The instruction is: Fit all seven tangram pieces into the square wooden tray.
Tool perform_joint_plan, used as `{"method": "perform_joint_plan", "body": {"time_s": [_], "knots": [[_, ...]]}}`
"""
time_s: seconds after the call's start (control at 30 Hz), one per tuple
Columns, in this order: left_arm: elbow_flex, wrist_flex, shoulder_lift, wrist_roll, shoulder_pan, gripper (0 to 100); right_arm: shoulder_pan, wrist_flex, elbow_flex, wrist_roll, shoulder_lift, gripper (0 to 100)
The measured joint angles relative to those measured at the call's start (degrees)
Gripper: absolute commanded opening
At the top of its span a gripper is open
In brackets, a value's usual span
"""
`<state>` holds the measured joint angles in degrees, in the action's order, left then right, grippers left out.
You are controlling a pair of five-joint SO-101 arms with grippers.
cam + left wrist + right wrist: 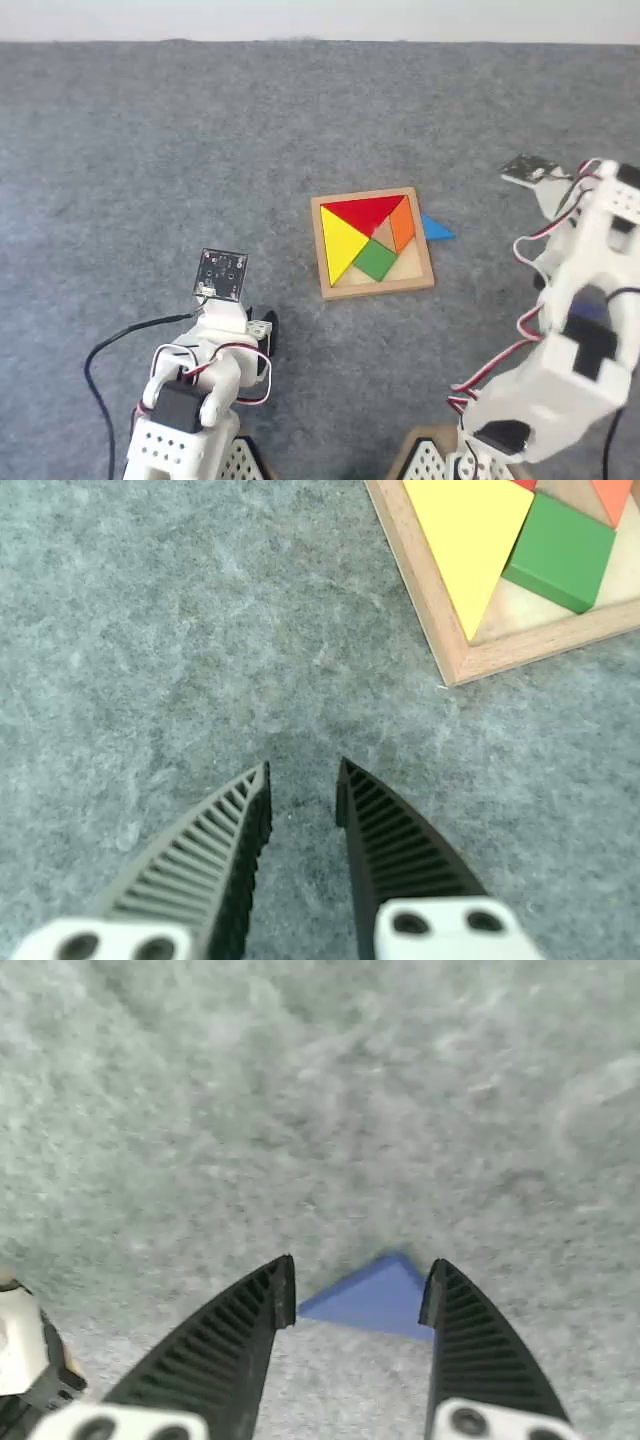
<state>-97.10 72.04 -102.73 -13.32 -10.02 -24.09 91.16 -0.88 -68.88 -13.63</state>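
The square wooden tray (376,290) lies mid-table and holds a red triangle (365,212), a yellow triangle (340,243), an orange piece (402,225) and a green square (375,260). Bare wood shows at its near right corner. A blue triangle (437,229) lies on the carpet just off the tray's right rim. A different, blue-violet triangle (372,1298) appears between the spread fingers of my right gripper (361,1262), which is open; I cannot tell how high it hangs. My left gripper (303,770) is open over bare carpet, short of the tray's corner (452,665).
Grey carpet covers the whole table. The left arm's base (190,420) stands at the front left, and the right arm (580,330) rises along the right side. Open carpet surrounds the tray on its far and left sides.
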Motion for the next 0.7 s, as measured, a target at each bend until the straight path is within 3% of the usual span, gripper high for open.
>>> {"method": "perform_joint_plan", "body": {"time_s": [0.17, 0.4, 0.5, 0.7], "knots": [[0.0, 0.0, 0.0, 0.0, 0.0, 11, 0.3, 0.1, -1.1, -1.0, -3.6, 21.5], [0.0, 0.0, 0.0, 0.0, 0.0, 11, 0.1, -8.7, 2.6, -5.0, -3.6, 21.5], [0.0, 0.0, 0.0, 0.0, 0.0, 11, -0.9, -11.0, 3.5, -8.8, -4.3, 21.5], [0.0, 0.0, 0.0, 0.0, 0.0, 11, -9.7, -12.6, 3.6, -21.5, -4.5, 21.5]]}}
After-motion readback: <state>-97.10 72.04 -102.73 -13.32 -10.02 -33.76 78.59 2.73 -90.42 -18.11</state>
